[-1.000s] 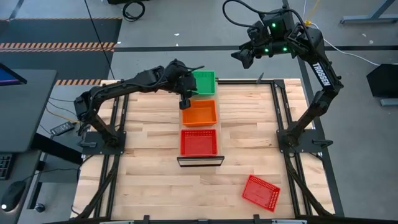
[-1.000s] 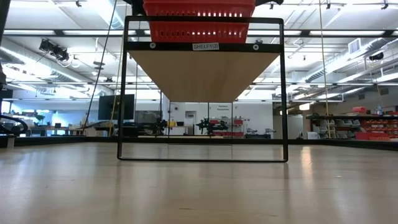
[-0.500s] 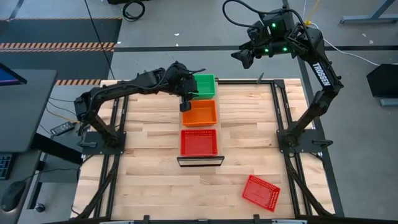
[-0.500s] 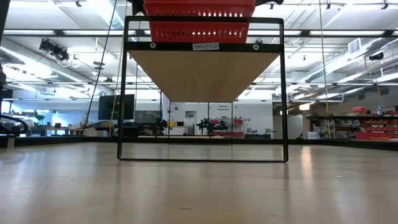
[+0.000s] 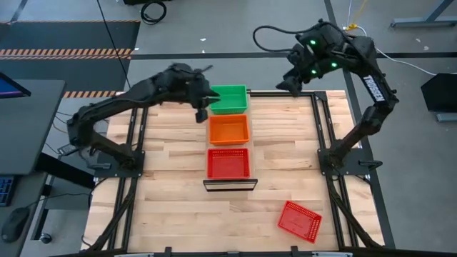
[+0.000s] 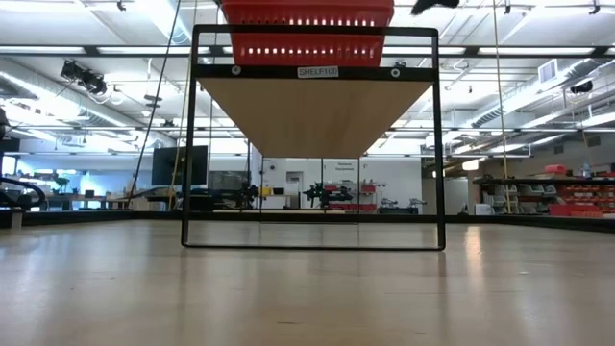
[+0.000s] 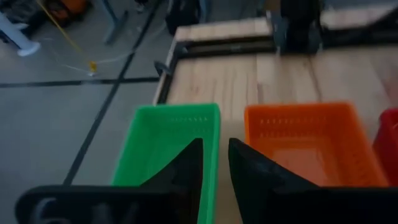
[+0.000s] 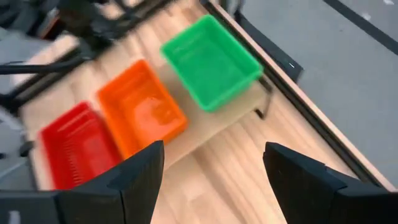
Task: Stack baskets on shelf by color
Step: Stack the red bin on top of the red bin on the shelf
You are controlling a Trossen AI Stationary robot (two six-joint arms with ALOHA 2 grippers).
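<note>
On the shelf point(image 5: 230, 183) stand three stacks of baskets in a row: green point(image 5: 228, 98) at the far end, orange point(image 5: 228, 128) in the middle, red point(image 5: 228, 162) at the near end. They rest on their bottoms. One more red basket point(image 5: 299, 220) lies on the table at the near right. My left gripper point(image 5: 202, 112) hangs empty just left of the green stack, with a narrow gap between its fingers point(image 7: 214, 165). My right gripper point(image 5: 286, 84) is wide open and empty point(image 8: 214, 168), high over the table's far edge, right of the green stack point(image 8: 211, 59).
The shelf stands raised on a black frame point(image 6: 312, 72), with the red stack point(image 6: 307, 34) at its near end. Black frame rails point(image 5: 319, 128) run along both sides of the butcher-block table. Bare tabletop lies left and right of the shelf.
My left gripper has drawn back from the green stack's left edge toward the table's left edge and stands clear of it. My right gripper has swung a little toward the table's near edge and down. The baskets have stayed in place.
</note>
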